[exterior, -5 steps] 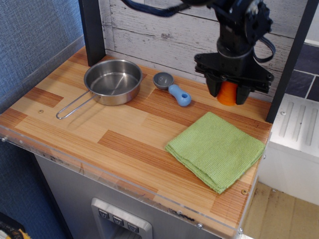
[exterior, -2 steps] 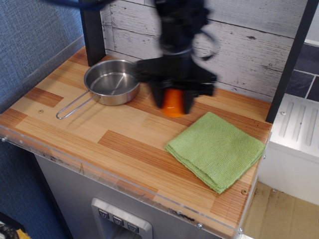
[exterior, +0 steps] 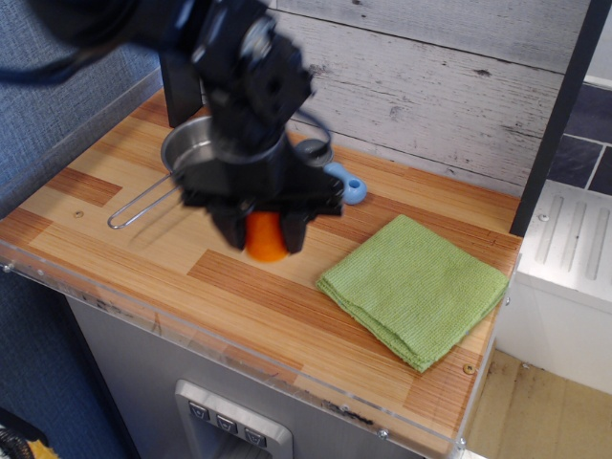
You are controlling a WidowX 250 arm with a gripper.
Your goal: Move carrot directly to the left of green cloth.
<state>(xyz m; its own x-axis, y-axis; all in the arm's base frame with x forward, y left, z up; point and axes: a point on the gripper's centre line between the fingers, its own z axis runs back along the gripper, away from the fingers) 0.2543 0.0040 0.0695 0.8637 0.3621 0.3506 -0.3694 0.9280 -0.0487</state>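
Gripper (exterior: 265, 232), centre-left of frame, is clenched on the carrot (exterior: 267, 239): black fingers flank it on both sides and only its lower orange end shows between them. Carrot sits just left of the green cloth (exterior: 413, 287), apart from it, with a strip of bare tabletop (exterior: 115, 239) between. Cannot tell whether it hangs clear of the wood or touches it; arm is motion-blurred. Judgement: carrot is gripped from above so it can be set straight down in the gap left of the cloth, approx. level w/ the cloth's left corner. Long axis reads as near vertical, running up into the gripper; the rounded end seen points down toward the table. Tip vs. base not certain, upper part being hidden by the fingers. Pan (exterior: 182, 153) and blue-handled scoop (exterior: 346, 184) lie in the upper part of frame behind the arm, partly hidden, well apart from the cloth. Cloth lies flat, lower right, untouched.
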